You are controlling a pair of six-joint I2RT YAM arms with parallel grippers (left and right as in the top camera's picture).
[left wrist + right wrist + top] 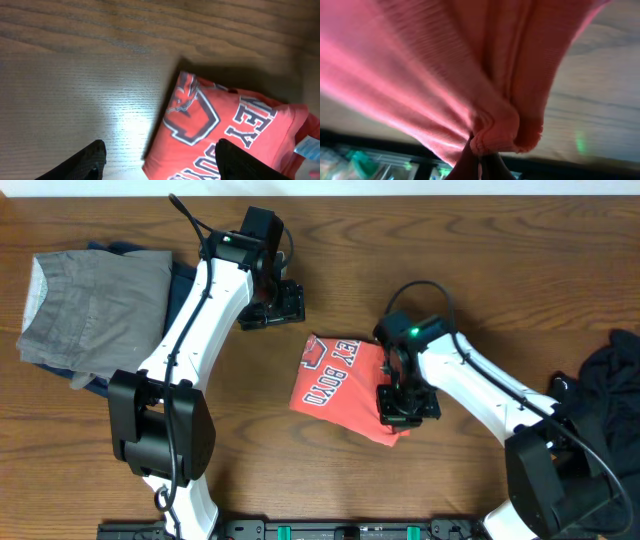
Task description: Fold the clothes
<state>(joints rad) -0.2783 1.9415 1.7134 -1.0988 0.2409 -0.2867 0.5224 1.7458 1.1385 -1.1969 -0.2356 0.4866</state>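
Observation:
The coral-red T-shirt [335,380] lies folded small in the middle of the table, white lettering up. It also shows in the left wrist view [225,130] and fills the right wrist view [470,65]. My right gripper [400,408] is shut on a bunched fold at the shirt's right front corner [492,137]. My left gripper [283,305] is open and empty, above bare table just beyond the shirt's far left corner; its fingers [160,162] hang clear of the shirt's edge, well above the table.
A folded grey garment [95,310] lies on a blue one [185,280] at the far left. A dark crumpled garment [610,380] sits at the right edge. Bare wood table [450,260] surrounds the shirt.

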